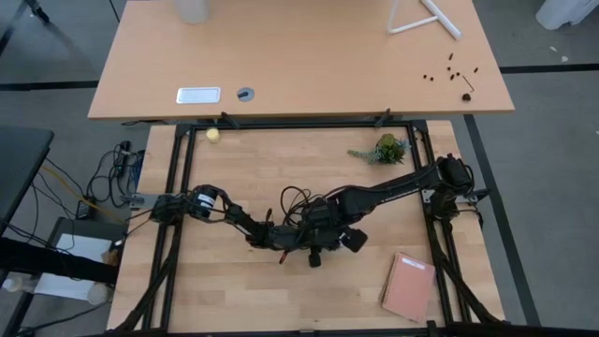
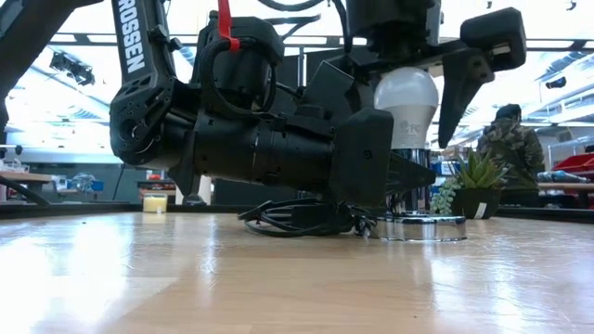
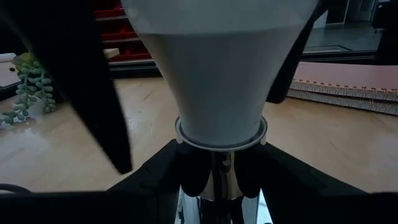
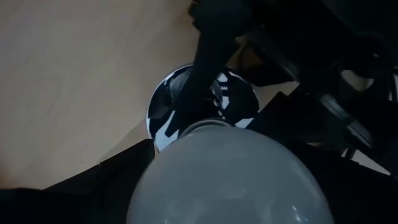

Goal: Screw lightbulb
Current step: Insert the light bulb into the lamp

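Pale wood table (image 2: pixel 278 278); person (image 2: pixel 509 139) standing in room beyond, at 3 o'clock of lightbulb (image 2: pixel 406 102). Lightbulb upright over silver socket (image 2: pixel 422 227). Left gripper (image 3: pixel 221 180) clenched on socket stem, seen by wrist and in low view; right gripper (image 2: pixel 408 83) released, straddling bulb.

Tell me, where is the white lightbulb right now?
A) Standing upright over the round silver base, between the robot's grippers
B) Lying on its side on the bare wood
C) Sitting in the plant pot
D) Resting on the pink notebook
A: in the low view the lightbulb stands upright above the round silver base, with the right gripper straddling its globe from above and the left gripper at the metal neck below it.
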